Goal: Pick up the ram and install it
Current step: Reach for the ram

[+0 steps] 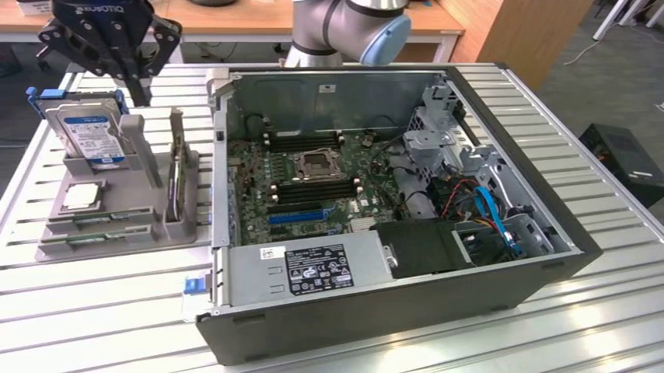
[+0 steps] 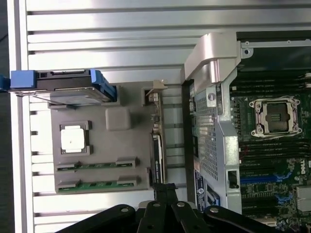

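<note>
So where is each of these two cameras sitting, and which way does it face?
Exterior view: off the arm, angled down on the open computer case and parts tray; the arm and gripper show.
Wrist view: on the wrist, looking down onto the tray; the gripper shows.
Shared: the tray, hard drive, ram and case.

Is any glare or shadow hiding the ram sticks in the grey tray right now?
Wrist view: the ram sticks lie evenly lit in the grey tray with no glare on them, while the processor's metal lid is washed out white. Exterior view: the table slats glare strongly in the foreground; the sticks look dimmer there, but no hard shadow crosses them.
</note>
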`<state>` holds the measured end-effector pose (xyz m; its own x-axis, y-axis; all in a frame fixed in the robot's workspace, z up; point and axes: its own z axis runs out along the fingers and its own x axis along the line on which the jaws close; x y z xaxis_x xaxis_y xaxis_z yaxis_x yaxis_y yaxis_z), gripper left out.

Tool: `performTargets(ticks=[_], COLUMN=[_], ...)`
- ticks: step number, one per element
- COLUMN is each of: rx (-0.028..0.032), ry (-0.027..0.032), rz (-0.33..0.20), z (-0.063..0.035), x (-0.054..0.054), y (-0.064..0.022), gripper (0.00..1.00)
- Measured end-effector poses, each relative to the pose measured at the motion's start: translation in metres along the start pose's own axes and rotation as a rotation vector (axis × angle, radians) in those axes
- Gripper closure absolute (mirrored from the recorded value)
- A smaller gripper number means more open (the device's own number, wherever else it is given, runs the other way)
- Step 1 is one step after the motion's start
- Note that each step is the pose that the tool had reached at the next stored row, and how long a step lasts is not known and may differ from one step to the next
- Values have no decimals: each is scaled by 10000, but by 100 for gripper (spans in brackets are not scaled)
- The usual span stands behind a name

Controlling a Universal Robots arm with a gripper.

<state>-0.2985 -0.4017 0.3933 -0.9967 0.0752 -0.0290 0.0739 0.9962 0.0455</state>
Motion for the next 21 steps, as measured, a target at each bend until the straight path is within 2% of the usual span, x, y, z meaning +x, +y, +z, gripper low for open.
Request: performTargets(ticks=[21], rx=[-1], ry=[-9], rz=[0], z=[-15], x=[436], y=[-58], gripper=[89])
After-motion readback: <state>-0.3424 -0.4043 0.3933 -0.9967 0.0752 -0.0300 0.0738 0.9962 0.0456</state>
